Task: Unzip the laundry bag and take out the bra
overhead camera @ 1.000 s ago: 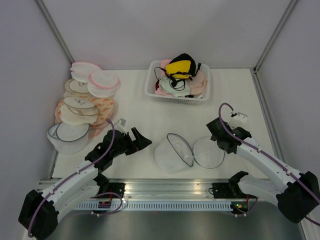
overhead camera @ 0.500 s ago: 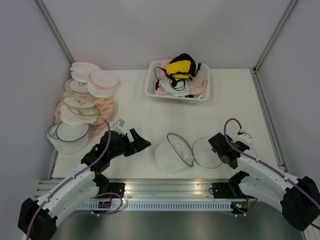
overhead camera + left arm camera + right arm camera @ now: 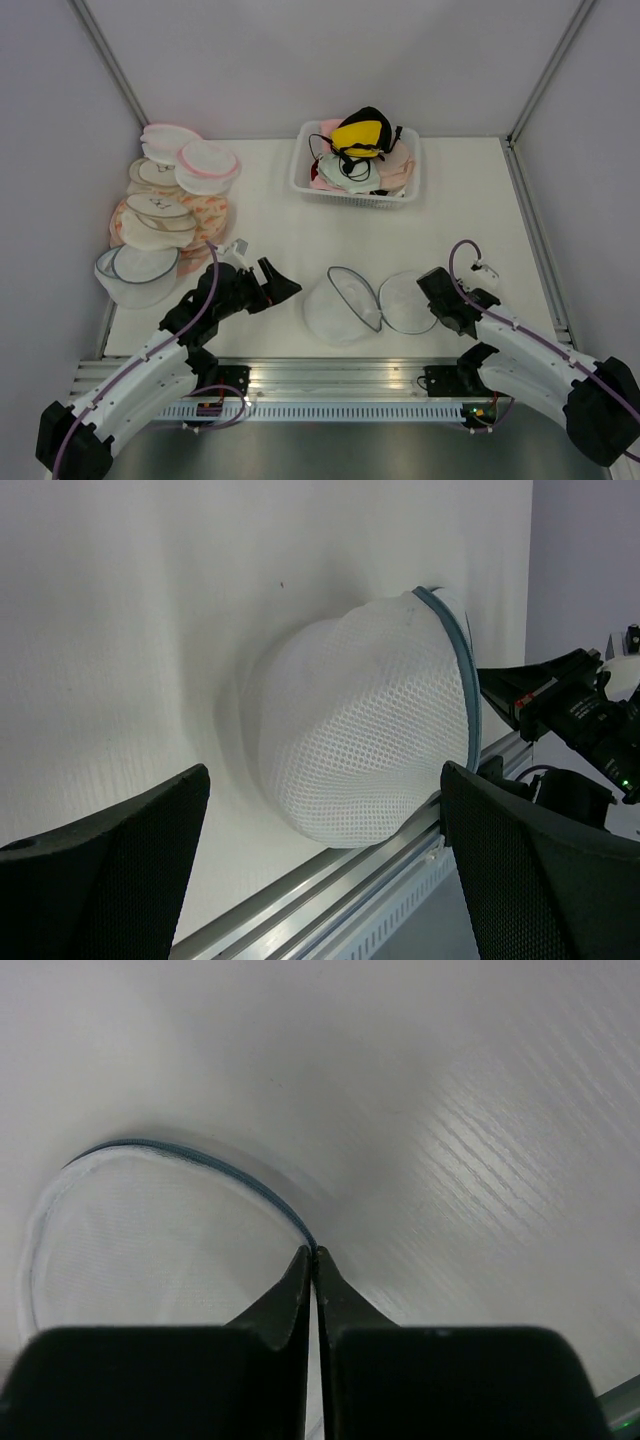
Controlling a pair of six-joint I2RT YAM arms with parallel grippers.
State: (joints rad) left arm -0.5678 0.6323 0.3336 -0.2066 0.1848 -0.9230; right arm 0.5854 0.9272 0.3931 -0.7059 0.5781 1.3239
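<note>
Laundry bag (image 3: 345, 308): found lying open on the table (image 3: 470, 200), lower middle of the top view. A domed mesh half is seen on the left and a flatter round flap on the right. No contents are seen through the mesh.
Bra (image 3: 362, 133): recorded on top of the heap in the white basket (image 3: 345, 198), upper centre of the frame, well apart from the laundry bag.
Basket contents: the yellow bra is uppermost, with pale and pink garments packed beneath it.
Left stack: pink-rimmed round bags (image 3: 195, 158) are piled at the upper left, with beige orange-patterned bags (image 3: 200, 215) under them. A second blue-grey-rimmed mesh bag (image 3: 140, 272) is set at the lower end.
Writing: small dark marks are noted on the beige bags, too small to be read.
Left gripper (image 3: 283, 288): jaws are spread wide with nothing held. It is placed just left of the mesh dome.
Right gripper (image 3: 315, 1255): jaws are pressed together on the blue-grey rim of the flap. Possibly the zipper pull is pinched, but it cannot be made out.
</note>
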